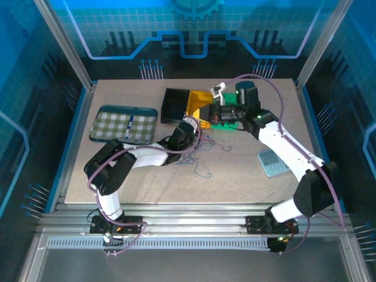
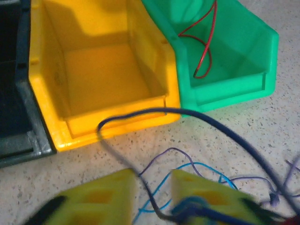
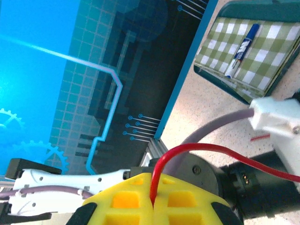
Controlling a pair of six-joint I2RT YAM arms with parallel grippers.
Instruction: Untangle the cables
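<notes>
Left gripper (image 2: 153,199) has its two yellow fingers a little apart. Thin cables (image 1: 198,153) run through the gap, but it is hard to tell if any is pinched. Right gripper (image 3: 152,190) is squeezed tight on one red cable (image 3: 197,147).

Three bins sit side by side at the top middle: one black bin (image 1: 174,106), one yellow bin (image 2: 108,75), one green bin (image 2: 234,56). One checked tray (image 1: 108,126) at the left holds one pen (image 1: 129,125). The loose cables lie in the middle, just below the bins.

Two arms bend in from the bottom corners and meet near the bins.
</notes>
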